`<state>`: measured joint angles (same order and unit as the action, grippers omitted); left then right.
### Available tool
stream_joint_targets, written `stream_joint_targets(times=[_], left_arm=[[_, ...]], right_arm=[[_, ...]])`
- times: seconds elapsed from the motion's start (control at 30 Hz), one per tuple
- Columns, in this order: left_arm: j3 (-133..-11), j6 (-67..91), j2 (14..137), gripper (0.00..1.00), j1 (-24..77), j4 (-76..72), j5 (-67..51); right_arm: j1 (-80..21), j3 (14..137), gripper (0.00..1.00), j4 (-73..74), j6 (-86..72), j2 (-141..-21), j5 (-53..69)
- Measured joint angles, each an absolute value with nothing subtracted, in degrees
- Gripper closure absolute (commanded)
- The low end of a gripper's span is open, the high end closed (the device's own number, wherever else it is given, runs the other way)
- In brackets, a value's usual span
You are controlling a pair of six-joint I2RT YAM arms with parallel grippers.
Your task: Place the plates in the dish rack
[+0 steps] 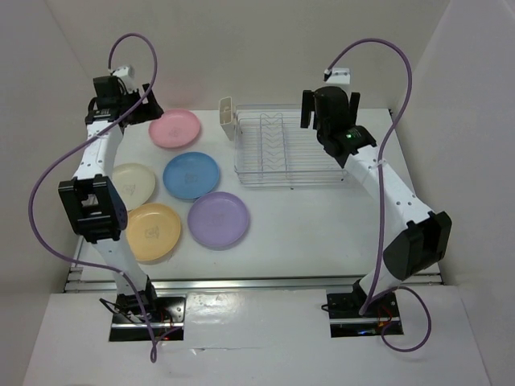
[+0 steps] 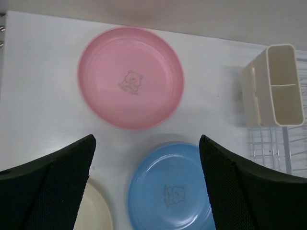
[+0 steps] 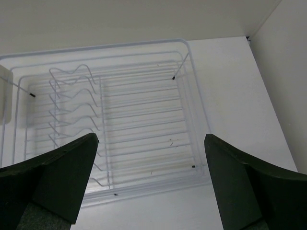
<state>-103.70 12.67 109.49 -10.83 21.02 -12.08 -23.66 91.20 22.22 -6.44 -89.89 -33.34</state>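
five plates are seen lying flat on the surface (image 1: 306,225), left of the dish rack (image 1: 286,149), in which none is loaded: the pink plate (image 2: 130,76) farthest, then the blue plate (image 2: 168,191), cream plate (image 1: 133,183), orange-yellow plate (image 1: 153,232) and purple plate (image 1: 219,219). the left fingers (image 2: 57,177) are spread wide above the pink and blue plates, with nothing held; the right fingers (image 3: 53,172) are likewise open over the rack. the plates are judged light, stiff and smooth, so slipping is to be expected; a pinch across the raised rim is advised, as little edge is offered.
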Motion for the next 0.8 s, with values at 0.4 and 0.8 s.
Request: stream_joint_targets(times=[0.4,0.8], left_arm=[[-105.58,16.14,123.11,0.09,-15.33,18.28,-22.24],[-107.44,18.48,128.31,0.13,-16.03,14.87,-21.26]], right_arm=[[-24.12,89.12,0.00,23.31,-7.01,-87.77,-32.27],[-26.46,91.77,0.00,23.88,-7.05,-90.37,-32.14]])
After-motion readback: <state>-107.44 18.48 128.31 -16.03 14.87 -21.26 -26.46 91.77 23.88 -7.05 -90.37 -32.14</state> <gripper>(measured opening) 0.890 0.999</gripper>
